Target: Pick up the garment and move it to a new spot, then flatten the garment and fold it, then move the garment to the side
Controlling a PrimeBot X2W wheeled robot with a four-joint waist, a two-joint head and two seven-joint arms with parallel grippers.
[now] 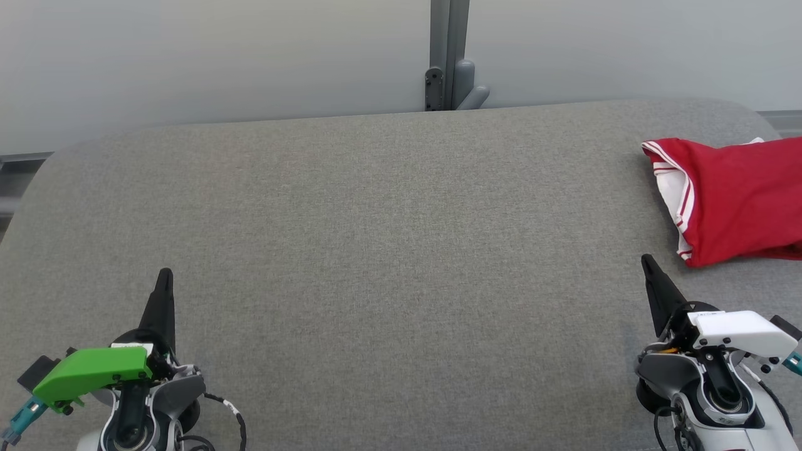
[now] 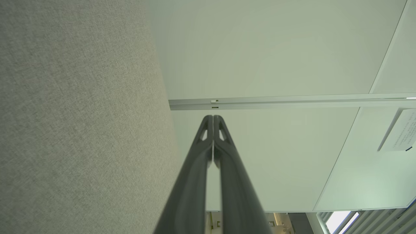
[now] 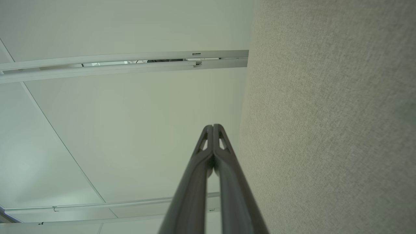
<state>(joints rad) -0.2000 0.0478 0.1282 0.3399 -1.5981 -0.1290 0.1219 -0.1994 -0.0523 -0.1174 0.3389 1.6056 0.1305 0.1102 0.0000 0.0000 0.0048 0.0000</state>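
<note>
Right tool (image 1: 646, 260) closed, empty — red garment (image 1: 739, 200) just beyond, left tool (image 1: 165, 274) closed, well apart

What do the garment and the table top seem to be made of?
Garment: red cloth, likely a smooth knit jersey, matte, with white striped trim; it lies in soft folds.
Table: covered in grey fabric, woven or felt-like, matte; a fine heathered weave shows close up in the wrist views.

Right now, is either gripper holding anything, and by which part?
Nothing is held. The left gripper and right gripper are both shut empty; the red garment lies apart on the table.
</note>
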